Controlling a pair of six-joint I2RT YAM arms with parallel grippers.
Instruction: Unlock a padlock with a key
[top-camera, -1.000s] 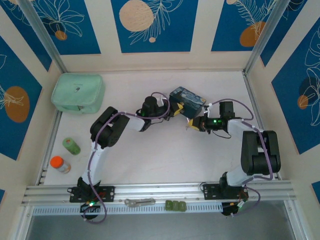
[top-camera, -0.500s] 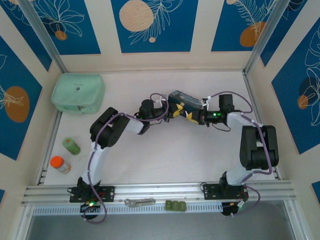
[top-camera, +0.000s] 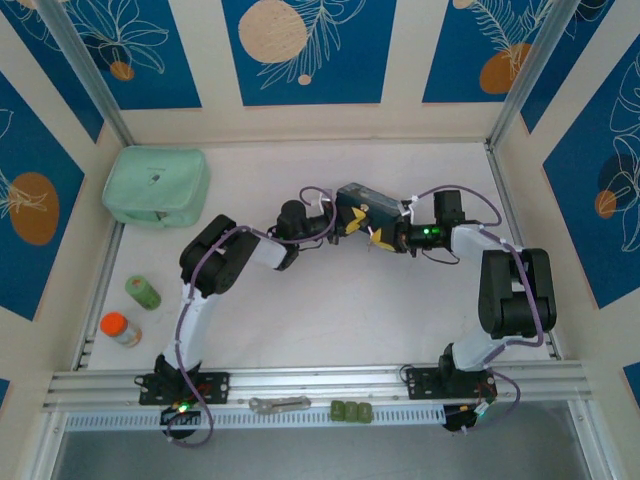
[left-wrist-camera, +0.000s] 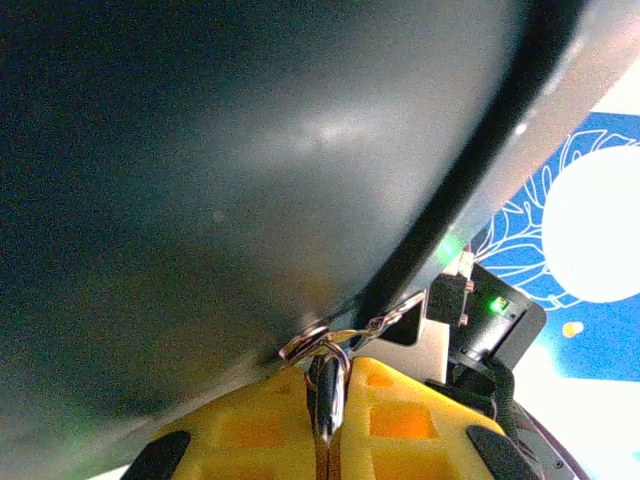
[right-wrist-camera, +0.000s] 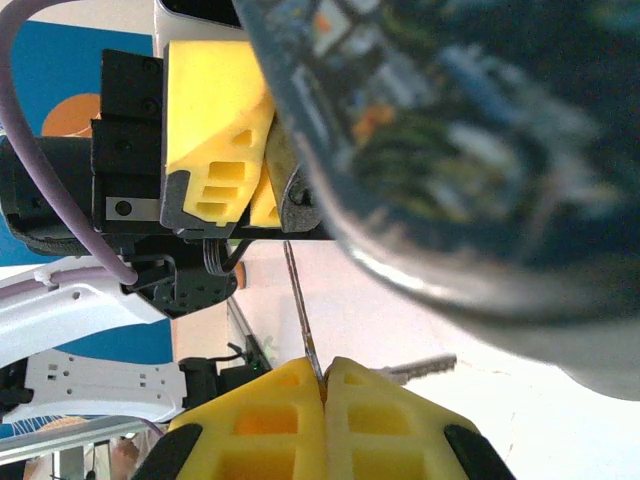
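Note:
In the left wrist view my left gripper (left-wrist-camera: 328, 372) is shut on the padlock (left-wrist-camera: 327, 392), a tiny dark body whose thin shackle hooks a ring under the dark tin (left-wrist-camera: 230, 180). In the right wrist view my right gripper (right-wrist-camera: 323, 376) is shut on the key (right-wrist-camera: 301, 300), a thin silvery blade rising toward the left gripper's yellow fingers (right-wrist-camera: 215, 140); a second prong (right-wrist-camera: 420, 367) splays to the right. From above, the left gripper (top-camera: 351, 222) and right gripper (top-camera: 378, 237) meet under the blue-and-yellow painted tin (top-camera: 362, 199).
A mint-green pouch (top-camera: 155, 185) lies at the back left. A green roll (top-camera: 143, 292) and an orange-capped bottle (top-camera: 120, 328) stand by the left wall. A grey metal tool (top-camera: 280, 404) and a green item (top-camera: 352, 410) rest on the front rail.
My right gripper has moved up and left to meet the left gripper below the tin. The tin has tipped and shifted slightly left.

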